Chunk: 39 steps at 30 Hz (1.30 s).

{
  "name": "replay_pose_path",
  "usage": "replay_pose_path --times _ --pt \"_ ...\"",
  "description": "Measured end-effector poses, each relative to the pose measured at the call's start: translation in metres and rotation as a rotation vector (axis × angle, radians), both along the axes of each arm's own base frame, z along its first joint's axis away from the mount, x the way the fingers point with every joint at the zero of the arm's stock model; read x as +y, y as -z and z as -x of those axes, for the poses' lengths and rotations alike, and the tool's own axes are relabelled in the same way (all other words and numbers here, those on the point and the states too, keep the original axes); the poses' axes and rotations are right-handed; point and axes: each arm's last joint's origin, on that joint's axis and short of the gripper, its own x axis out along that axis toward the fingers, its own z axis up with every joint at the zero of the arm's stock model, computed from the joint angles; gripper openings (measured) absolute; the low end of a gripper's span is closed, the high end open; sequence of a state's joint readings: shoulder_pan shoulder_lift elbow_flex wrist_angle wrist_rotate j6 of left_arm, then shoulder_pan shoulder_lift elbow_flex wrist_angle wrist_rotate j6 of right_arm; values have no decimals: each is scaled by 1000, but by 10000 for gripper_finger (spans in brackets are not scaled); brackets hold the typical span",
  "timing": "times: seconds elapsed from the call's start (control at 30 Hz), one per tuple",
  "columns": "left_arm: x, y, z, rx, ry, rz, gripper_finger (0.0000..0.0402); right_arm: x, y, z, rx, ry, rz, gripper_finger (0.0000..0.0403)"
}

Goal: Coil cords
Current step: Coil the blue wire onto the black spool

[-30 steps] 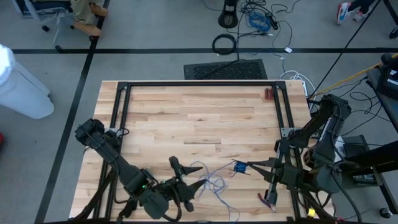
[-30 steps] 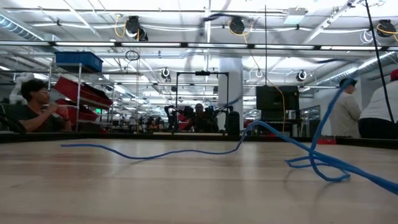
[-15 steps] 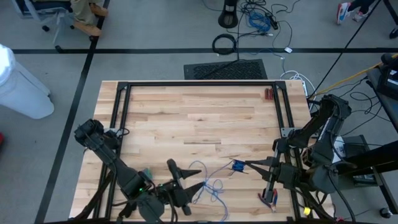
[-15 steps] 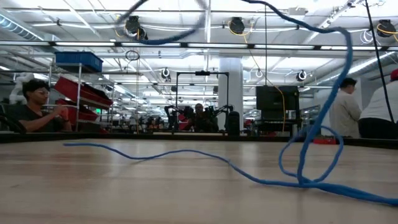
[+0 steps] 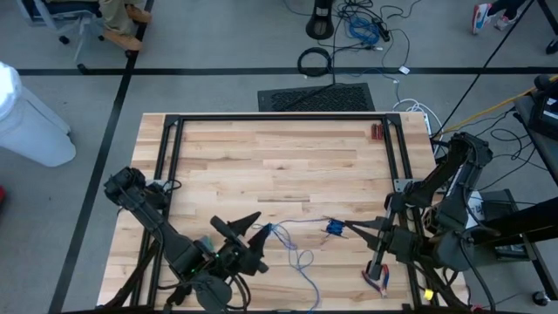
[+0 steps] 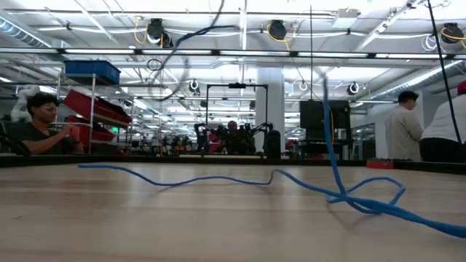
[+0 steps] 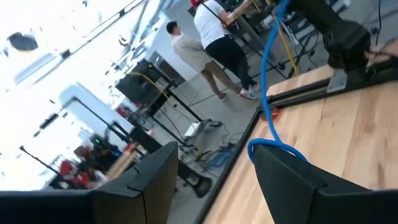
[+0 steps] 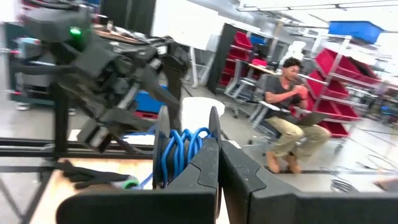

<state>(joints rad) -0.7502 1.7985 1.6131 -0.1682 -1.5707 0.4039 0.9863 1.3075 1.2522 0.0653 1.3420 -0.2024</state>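
- We see the wooden counter [image 5: 279,166], framed by a black rail, carrying both arms at its near edge.
- The left arm reaches in from the counter's left corner; its left claw [image 5: 247,228] sits tilted above the near middle of the counter. In the left wrist view its 2 dark fingers [image 7: 292,180] stand wide apart, and the blue strand rises just past 1 of them. We cannot tell for sure whether the strand touches a finger.
- The right arm sits at the counter's right edge. Its right claw [image 5: 349,229] points toward the middle, its fingers pressed together in the right wrist view, where their tips [image 8: 214,134] meet against a small spool of blue cord.
- The cord [image 5: 296,249] is thin and blue. It runs loose across the near part of the counter, between the 2 claws, with an open loop lying just beside the left claw and a tail trailing toward the near edge. In the low view it lies in long waves on the wood [image 6: 218,178], with 1 strand climbing straight up out of sight.
- A small spool wound with the blue cord sits at the tip of the right claw, which grips it.
- Red-handled pliers [image 5: 377,277] lie at the counter's right near corner, by the right arm's base.
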Motion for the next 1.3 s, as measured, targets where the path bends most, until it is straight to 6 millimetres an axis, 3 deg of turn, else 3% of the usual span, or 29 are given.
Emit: replay_pose_path --times 0.2,0.47,0.7,0.93,1.17,1.3 --pt "-2 1 0 43 55 -15 215 -1 1 0 9 21 12 0" --pt "-9 1 -15 16 563 309 247 -1 1 0 9 21 13 0" --pt "4 1 -25 5 538 333 252 -1 1 0 9 22 12 0" --pt "18 -12 -39 -148 516 391 251 0 2 0 13 9 21 0" --pt "17 -18 -44 -151 712 404 251 3 3 -2 23 -120 41 0" --pt "19 -25 -46 -221 742 424 251 3 3 -2 25 -141 46 0"
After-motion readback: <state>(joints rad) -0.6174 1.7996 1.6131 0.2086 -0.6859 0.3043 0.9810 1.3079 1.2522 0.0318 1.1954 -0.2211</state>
